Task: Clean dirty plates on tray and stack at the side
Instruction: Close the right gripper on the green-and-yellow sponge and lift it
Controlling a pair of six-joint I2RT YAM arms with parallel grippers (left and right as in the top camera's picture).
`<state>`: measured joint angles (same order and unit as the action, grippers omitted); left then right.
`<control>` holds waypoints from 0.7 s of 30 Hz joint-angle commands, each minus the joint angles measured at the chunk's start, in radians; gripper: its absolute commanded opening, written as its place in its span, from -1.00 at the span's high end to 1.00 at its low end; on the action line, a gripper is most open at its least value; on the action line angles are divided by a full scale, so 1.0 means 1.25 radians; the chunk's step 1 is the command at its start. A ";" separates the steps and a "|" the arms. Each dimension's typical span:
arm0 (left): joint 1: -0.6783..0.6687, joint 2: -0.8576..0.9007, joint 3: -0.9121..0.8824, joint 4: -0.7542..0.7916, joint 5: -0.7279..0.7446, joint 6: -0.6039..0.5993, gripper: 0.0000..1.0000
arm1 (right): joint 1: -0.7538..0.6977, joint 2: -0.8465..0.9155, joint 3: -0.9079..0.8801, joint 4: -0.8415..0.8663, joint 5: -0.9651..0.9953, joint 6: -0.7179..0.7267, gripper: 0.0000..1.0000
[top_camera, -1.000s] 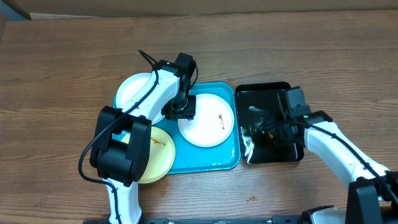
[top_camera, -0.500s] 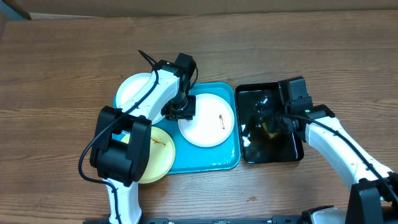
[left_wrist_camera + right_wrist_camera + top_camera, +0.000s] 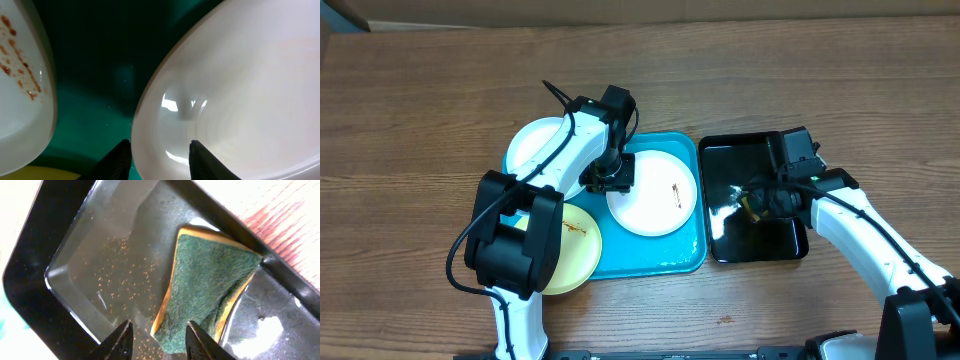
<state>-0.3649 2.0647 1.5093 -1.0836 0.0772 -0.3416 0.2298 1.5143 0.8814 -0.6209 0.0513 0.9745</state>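
The soft green-and-yellow sponge [image 3: 210, 280] lies below the right gripper [image 3: 157, 330] fingers. The round white plate [image 3: 655, 200] waits to its left, under the left gripper [image 3: 157, 150]. I cannot tell if either one is squeezing.

Turquoise tray [image 3: 655, 260], rect. w/ rounded corners & raised rim, lies flat w/ 3 round shallow plates, all right side up. Right white plate [image 3: 655, 200] sits flat in tray's right half, 1 small brown smear nr its right side. Left white plate [image 3: 532, 148] is at the far-left corner w/ orange-red specks in the left wrist view; pale yellow plate [image 3: 578, 252], 1 brown streak, is at the near-left corner, overhanging the near rim.
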 commanded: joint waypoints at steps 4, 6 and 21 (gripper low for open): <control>-0.003 0.008 -0.009 0.000 -0.005 -0.009 0.19 | 0.001 0.056 0.012 -0.006 0.027 0.042 -0.15; -0.003 0.008 -0.009 0.000 -0.005 -0.009 0.19 | 0.001 0.070 0.012 -0.007 0.027 0.053 -0.25; -0.002 0.008 -0.009 0.007 -0.005 -0.010 0.14 | 0.054 0.082 0.012 -0.016 -0.017 -0.097 0.36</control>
<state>-0.3649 2.0647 1.5074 -1.0801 0.0772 -0.3416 0.2687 1.6131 0.8818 -0.6380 0.0582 0.9627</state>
